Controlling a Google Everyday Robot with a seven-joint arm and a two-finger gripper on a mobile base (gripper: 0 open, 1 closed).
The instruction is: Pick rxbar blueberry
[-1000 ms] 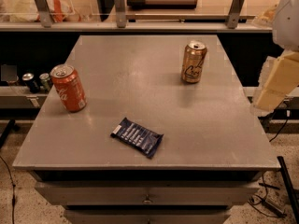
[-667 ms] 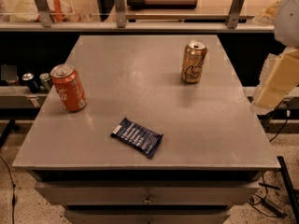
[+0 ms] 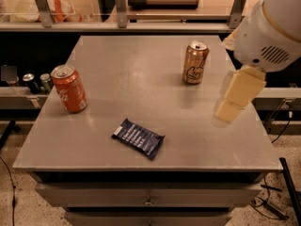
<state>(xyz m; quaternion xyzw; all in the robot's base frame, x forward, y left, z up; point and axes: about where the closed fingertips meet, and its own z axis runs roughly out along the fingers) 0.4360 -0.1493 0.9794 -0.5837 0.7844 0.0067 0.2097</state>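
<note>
Though nothing on the worktop point(image 3: 141, 60) has stirred in the last second, your arm point(image 3: 270, 27) has. It has swung in from the right, and the gripper point(image 3: 230, 108) now hangs over the worktop's right edge, where before it stood off beyond it. Take that as the reach begun and little more.

The bar point(image 3: 138, 138) lies flat near the front edge, a little left of middle and askew, its long side running down to the right. It is well apart from the gripper (left of it and lower in the view). The red can point(image 3: 69, 88) stands upright at the left and the gold can point(image 3: 195, 62) upright toward the back right. Both are apart from the bar, though the gold can is the nearer to the gripper.

How the jaws stand I cannot tell. What is plain is that they have no hold of the bar, which rests untouched. So the pick is all ahead of you: carry the gripper left until it is over the bar, turn it, I judge, to close across the short side, then come down. A thin shiny wrapper lying flat may slide rather than lift.
</note>
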